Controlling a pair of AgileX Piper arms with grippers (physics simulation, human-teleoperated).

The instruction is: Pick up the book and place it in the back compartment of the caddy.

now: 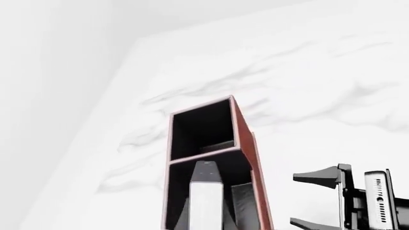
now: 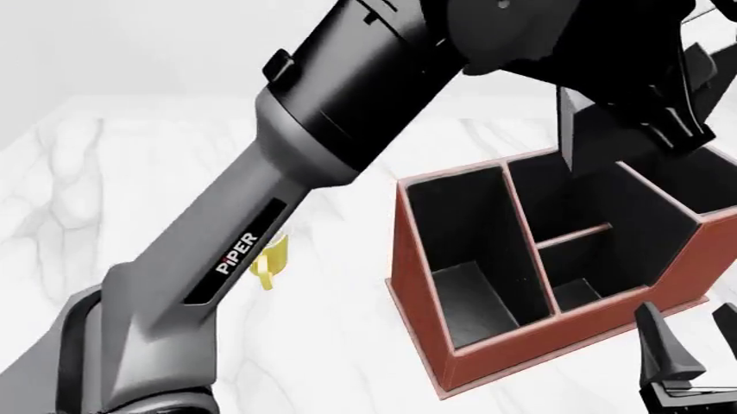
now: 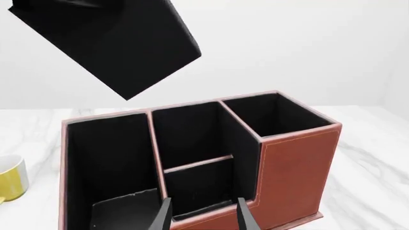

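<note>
Hiding its own gripper, the left arm (image 2: 311, 155) dangles the book (image 3: 108, 43) above the caddy (image 3: 294, 163).

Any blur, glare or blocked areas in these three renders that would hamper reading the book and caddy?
Front view: sharp, but the left arm fills much of the frame and hides most of the book. Right wrist view: crisp, even light, no glare; the black book shows no surface detail above the caddy. Left wrist view: pale washed-out table, book's white edge clear.
</note>
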